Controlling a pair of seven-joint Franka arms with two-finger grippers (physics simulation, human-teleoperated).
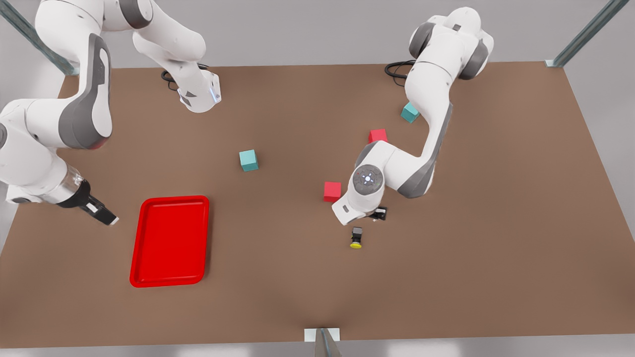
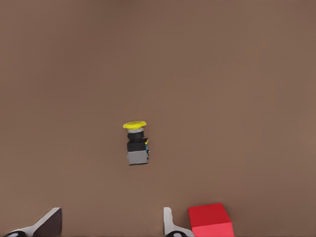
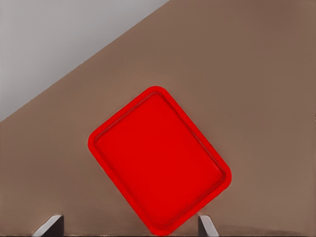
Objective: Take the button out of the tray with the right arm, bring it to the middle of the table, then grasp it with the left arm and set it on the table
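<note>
The button lies on its side on the brown table, near the middle, yellow cap toward the front edge. My left gripper hovers just above and behind it, apart from it. In the left wrist view the button rests on bare table ahead of the open left gripper, with nothing between the fingers. The red tray sits at the front view's left with nothing in it. My right gripper waits beside the tray's left rim. From the right wrist the tray lies ahead of the open right gripper.
A red cube sits close beside the left arm's wrist and appears next to one fingertip as the red cube. Another red cube and a teal cube lie under that arm. A teal cube stands mid-table.
</note>
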